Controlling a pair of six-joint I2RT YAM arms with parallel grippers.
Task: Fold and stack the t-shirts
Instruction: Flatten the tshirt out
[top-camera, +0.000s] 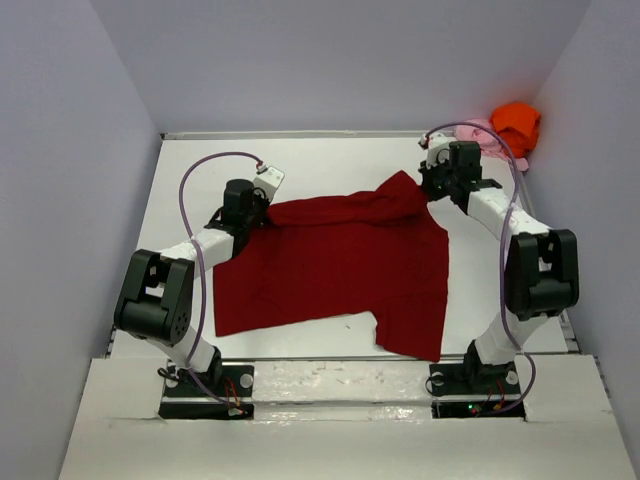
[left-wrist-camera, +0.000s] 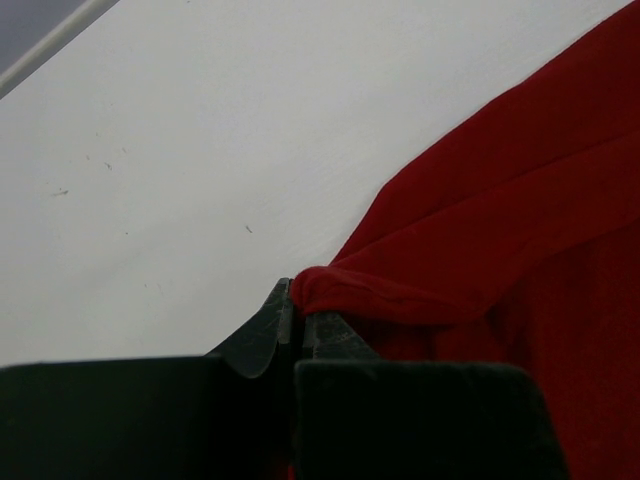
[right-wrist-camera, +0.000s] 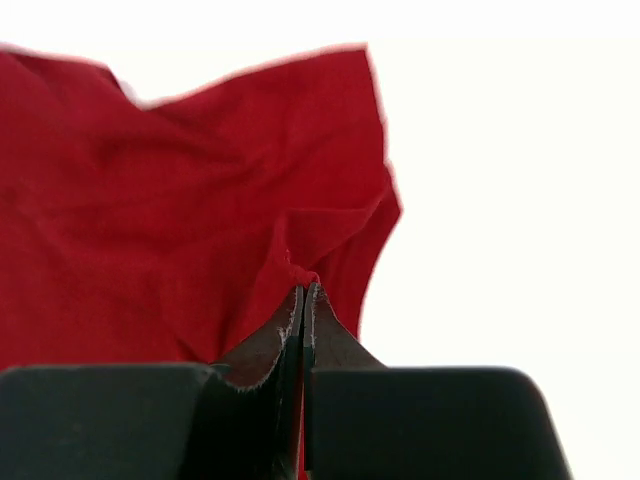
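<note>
The dark red t-shirt (top-camera: 340, 265) lies spread across the middle of the white table. My left gripper (top-camera: 262, 207) is shut on its far left edge; the left wrist view shows the fingertips pinching a rolled fold of red cloth (left-wrist-camera: 340, 290). My right gripper (top-camera: 432, 190) is shut on the shirt's far right corner; the right wrist view shows a pinch of red cloth (right-wrist-camera: 300, 268) between the closed tips. The bright orange t-shirt (top-camera: 516, 124) and the pale pink one (top-camera: 484, 136) lie bunched together at the far right corner.
The table's back edge (top-camera: 300, 134) meets grey walls on three sides. The arm bases stand on a white strip (top-camera: 340, 382) at the near edge. Bare table surface (left-wrist-camera: 200, 150) lies left of the red shirt.
</note>
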